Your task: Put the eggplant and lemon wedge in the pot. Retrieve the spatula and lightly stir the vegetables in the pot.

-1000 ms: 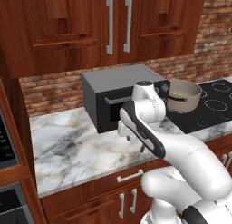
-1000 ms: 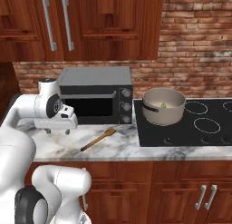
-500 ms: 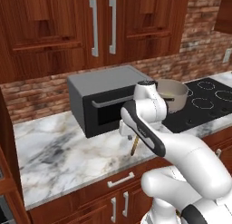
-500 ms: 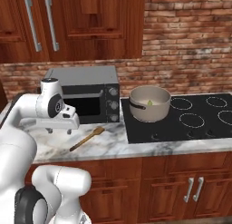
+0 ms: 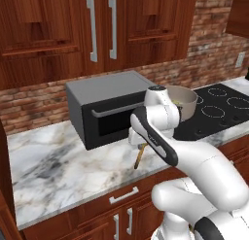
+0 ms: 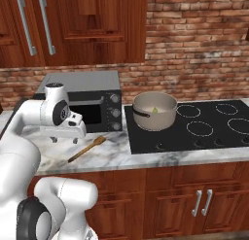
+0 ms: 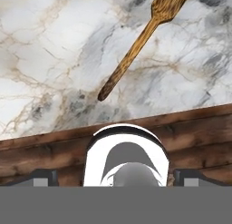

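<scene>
The wooden spatula (image 6: 87,148) lies flat on the marble counter in front of the toaster oven, paddle head toward the stove. In the hand view the spatula (image 7: 138,44) runs diagonally, head at the top. My gripper (image 6: 64,140) hangs well above the counter, left of the spatula's handle, open and holding nothing; its fingertips (image 7: 43,177) stand wide apart. The beige pot (image 6: 155,110) sits on the stove's left burner with the lemon wedge (image 6: 155,110) inside. From the left, the pot (image 5: 189,100) shows behind my arm and the spatula (image 5: 140,155) under it. The eggplant is hidden.
A dark toaster oven (image 6: 92,95) stands on the counter against the brick wall, right behind the gripper. The black cooktop (image 6: 204,129) stretches right of the spatula. Wooden cabinets hang above. The counter's front edge (image 7: 136,123) lies close below the spatula handle.
The base has driven sideways, so the whole scene has slid left in both views. The arm holds the same pose, the gripper stays open, and the spatula lies where it was.
</scene>
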